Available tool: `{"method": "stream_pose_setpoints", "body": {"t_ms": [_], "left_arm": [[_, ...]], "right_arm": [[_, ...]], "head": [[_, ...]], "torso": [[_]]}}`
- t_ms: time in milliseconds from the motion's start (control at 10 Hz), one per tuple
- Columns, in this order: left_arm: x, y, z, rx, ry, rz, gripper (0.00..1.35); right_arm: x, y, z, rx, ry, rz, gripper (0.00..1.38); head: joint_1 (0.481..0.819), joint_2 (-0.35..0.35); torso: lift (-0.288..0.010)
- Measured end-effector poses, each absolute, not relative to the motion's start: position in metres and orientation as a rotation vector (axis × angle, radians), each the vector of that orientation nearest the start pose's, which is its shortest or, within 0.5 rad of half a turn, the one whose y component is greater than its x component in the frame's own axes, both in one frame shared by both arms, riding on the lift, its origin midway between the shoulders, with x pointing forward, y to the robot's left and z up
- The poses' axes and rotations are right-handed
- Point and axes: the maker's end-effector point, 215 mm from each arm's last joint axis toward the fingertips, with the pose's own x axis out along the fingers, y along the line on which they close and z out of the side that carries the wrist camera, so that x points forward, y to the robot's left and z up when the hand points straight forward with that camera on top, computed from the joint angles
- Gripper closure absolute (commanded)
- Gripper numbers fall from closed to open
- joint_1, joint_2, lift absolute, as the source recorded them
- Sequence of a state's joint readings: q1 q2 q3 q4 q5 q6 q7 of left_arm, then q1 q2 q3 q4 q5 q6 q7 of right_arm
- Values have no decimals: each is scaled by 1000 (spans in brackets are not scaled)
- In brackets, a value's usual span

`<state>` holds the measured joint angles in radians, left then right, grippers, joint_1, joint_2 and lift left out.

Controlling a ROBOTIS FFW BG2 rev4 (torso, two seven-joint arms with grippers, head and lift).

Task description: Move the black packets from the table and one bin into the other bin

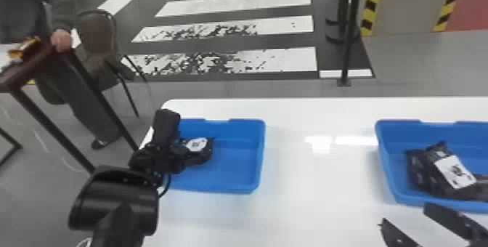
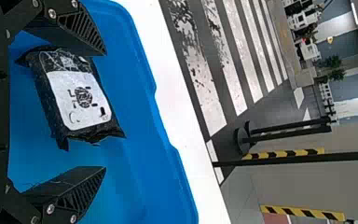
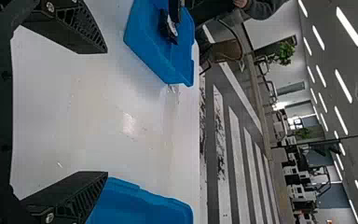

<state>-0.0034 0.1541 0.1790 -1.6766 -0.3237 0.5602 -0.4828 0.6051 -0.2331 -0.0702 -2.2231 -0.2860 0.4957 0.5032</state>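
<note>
Fingers of your left gripper stand open at the black packet in the blue bin, its long axis slanting across their gap, nearer one finger; your right gripper, also spread, is farther away.

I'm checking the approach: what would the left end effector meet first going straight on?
Probably the black packet in the left-hand blue bin, seen between the fingers of the open left end effector; how far ahead is unclear.
</note>
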Motion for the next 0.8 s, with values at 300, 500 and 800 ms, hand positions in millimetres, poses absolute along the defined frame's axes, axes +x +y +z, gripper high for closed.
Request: {"method": "stream_pose_setpoints", "body": {"t_ms": [300, 500, 800], "left_arm": [[551, 372, -460, 271, 584, -103, 162], [549, 380, -481, 243, 630, -94, 162], [552, 383, -494, 182, 649, -86, 162]], "right_arm": [[361, -155, -407, 150, 437, 594, 85], [361, -155, -407, 153, 438, 594, 85], [360, -155, -409, 154, 443, 593, 87]], "head": [[695, 257], [695, 270], [695, 273]], "torso": [[-110], [-110], [-110]]}}
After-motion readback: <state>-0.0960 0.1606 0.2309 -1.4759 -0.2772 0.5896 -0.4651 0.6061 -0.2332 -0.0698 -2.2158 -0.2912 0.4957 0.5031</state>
